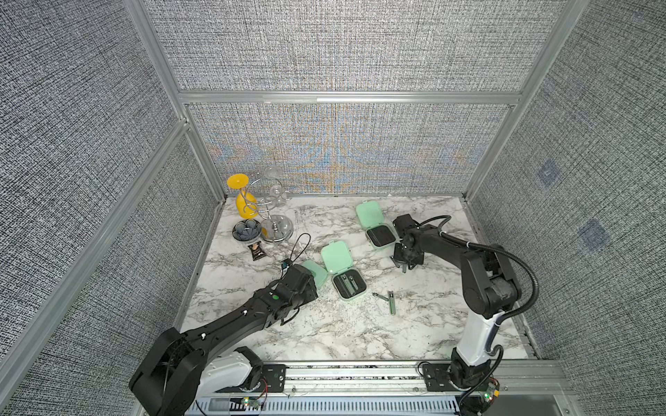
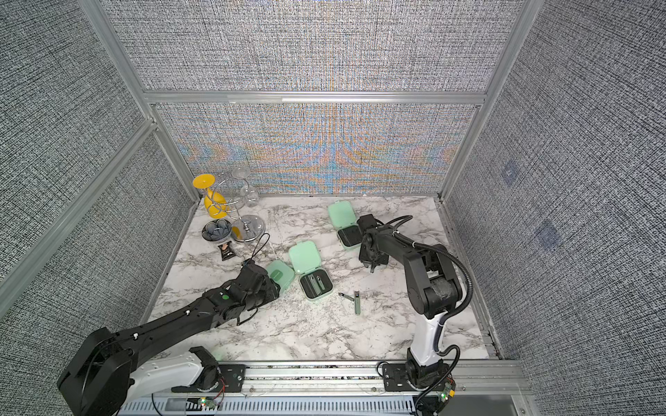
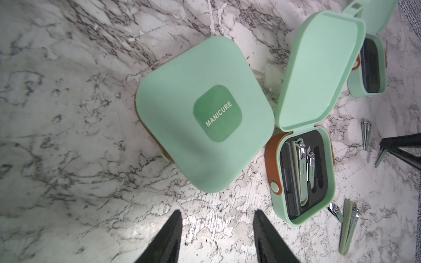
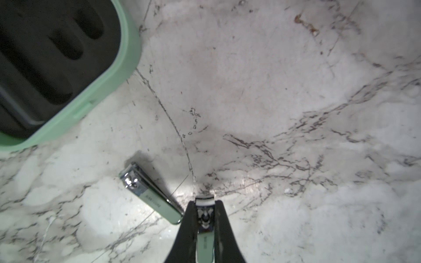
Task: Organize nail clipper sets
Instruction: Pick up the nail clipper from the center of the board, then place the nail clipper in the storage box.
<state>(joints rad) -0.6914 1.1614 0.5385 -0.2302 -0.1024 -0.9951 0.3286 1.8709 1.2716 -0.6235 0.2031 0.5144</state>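
The right gripper pinches a slim clipper down at the counter, a second clipper lying just beside it and an open case near. The left gripper stands parted and empty before the closed case, the half-filled case just beside that.

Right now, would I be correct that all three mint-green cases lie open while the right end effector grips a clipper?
Not quite: the middle case and far case lie open, but the third case, by the left end effector, is shut, as the left wrist view shows. The right end effector does grip a clipper.
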